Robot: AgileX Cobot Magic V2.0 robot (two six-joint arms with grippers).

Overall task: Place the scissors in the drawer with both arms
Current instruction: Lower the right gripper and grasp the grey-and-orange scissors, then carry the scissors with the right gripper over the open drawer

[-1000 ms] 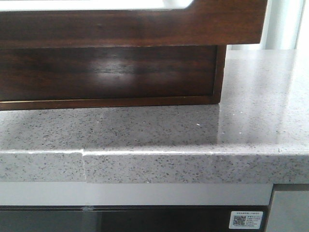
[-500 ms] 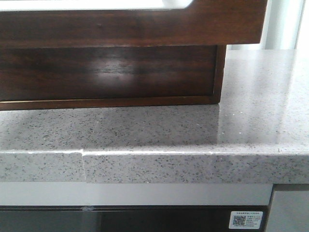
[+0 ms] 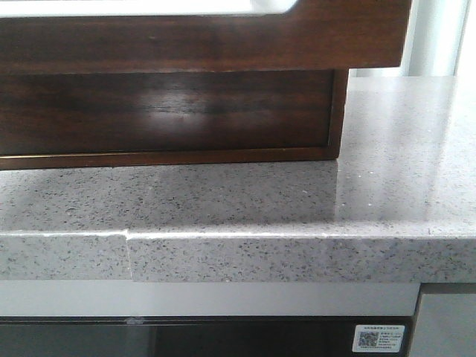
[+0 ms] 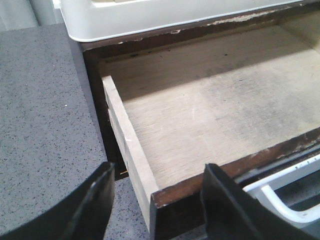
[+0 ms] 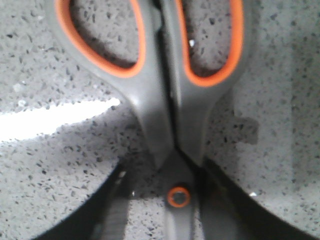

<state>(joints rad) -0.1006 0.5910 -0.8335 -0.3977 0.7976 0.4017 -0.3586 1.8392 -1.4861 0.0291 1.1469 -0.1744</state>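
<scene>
Front view: dark-brown drawer (image 3: 201,37) front fills the upper frame, sitting over the speckled grey counter (image 3: 297,201); neither arm shows here. Left wrist view: drawer (image 4: 210,115) pulled out, bare wood floor inside. Left gripper (image 4: 157,200) fingers spread apart at its front corner, gripping nothing; one finger (image 4: 90,205) is over the counter, the other over the drawer front. Right wrist view: right gripper (image 5: 165,205) open around the scissors (image 5: 160,100) at the orange pivot, grey-orange handles pointing away, over the counter (image 5: 280,100).
</scene>
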